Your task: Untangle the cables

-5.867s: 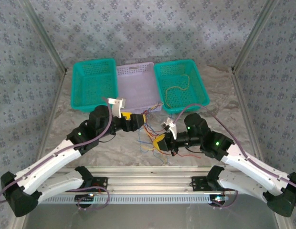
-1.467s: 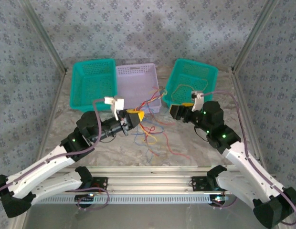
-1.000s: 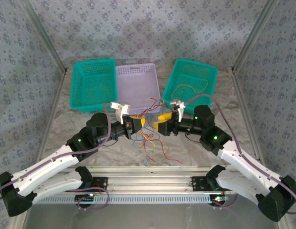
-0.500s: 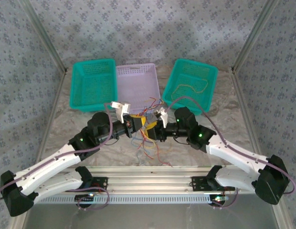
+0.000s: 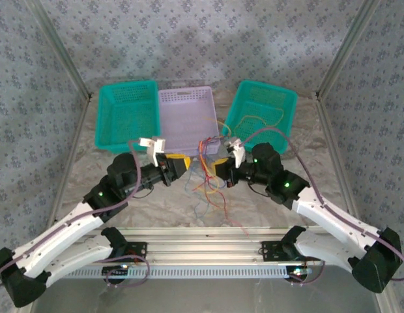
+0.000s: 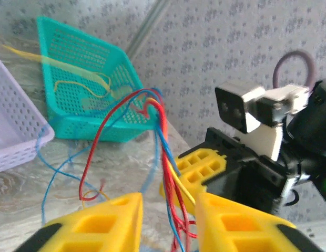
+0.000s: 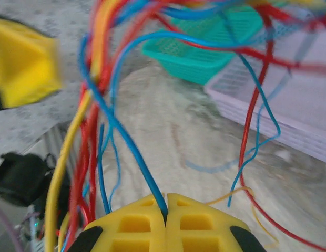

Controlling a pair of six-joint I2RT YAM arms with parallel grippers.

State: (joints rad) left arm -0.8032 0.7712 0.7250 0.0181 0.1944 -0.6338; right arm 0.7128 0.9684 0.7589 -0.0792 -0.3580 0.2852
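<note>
Yellow right gripper point(image 7: 165, 203) pinches a blue strand of the cables point(image 6: 163, 132); left gripper point(image 6: 168, 206) gapes, just short of them.

White arms point(image 5: 65, 225), blk joints point(image 5: 120, 176) — yellow pincer fingers point(image 6: 100, 220), purple cabling point(image 6: 293, 53).

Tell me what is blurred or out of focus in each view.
Right wrist: cables close to the lens smear, the right tool is sharp. Left wrist: left tool soft at the bottom, teal basket clearer. Top external: even light, cables faint.
</note>
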